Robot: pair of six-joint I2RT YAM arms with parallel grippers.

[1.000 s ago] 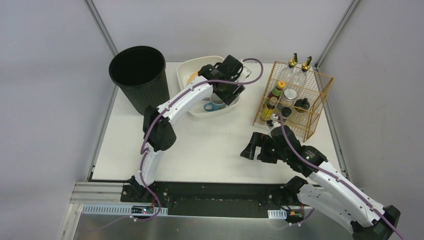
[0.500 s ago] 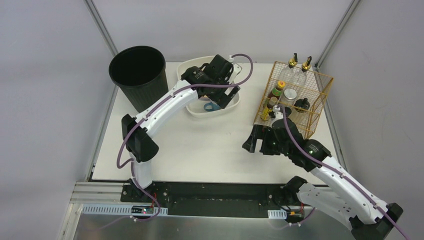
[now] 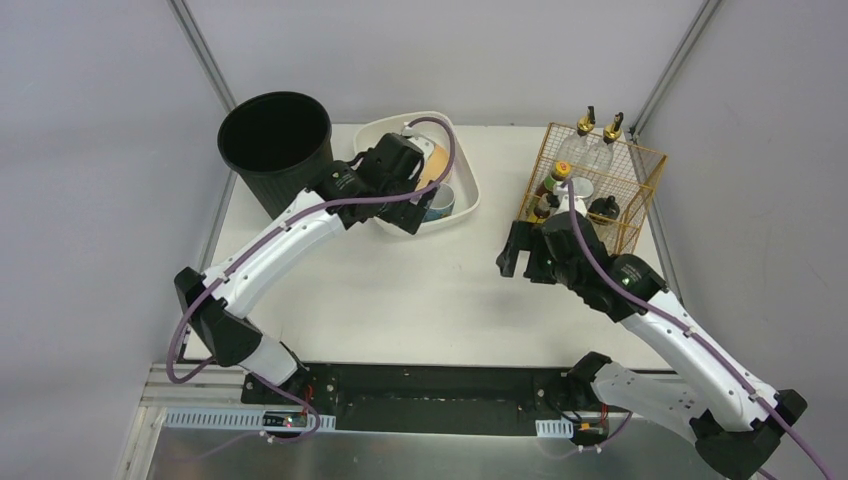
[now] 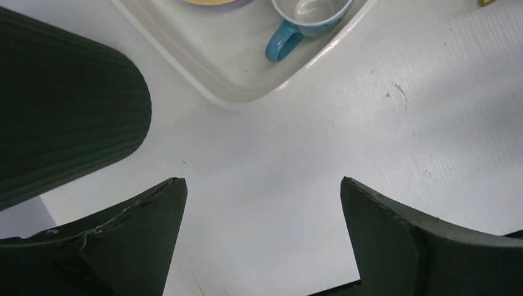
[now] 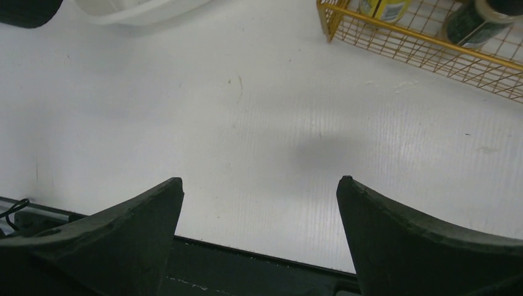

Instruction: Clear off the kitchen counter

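My left gripper (image 4: 262, 185): spread wide, empty, beside basin (image 4: 216, 61).
My right gripper (image 5: 259, 182): spread wide, empty, right of basin.

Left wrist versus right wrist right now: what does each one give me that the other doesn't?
Only the left wrist view: the blue mug and an orange plate edge inside the white basin, plus the black bin with its ribbed wall. Only the right wrist view: bottles inside the gold wire rack. Both: bare kitchen counter, part of the basin, and an open, empty pincer: the left pincer and the right pincer.
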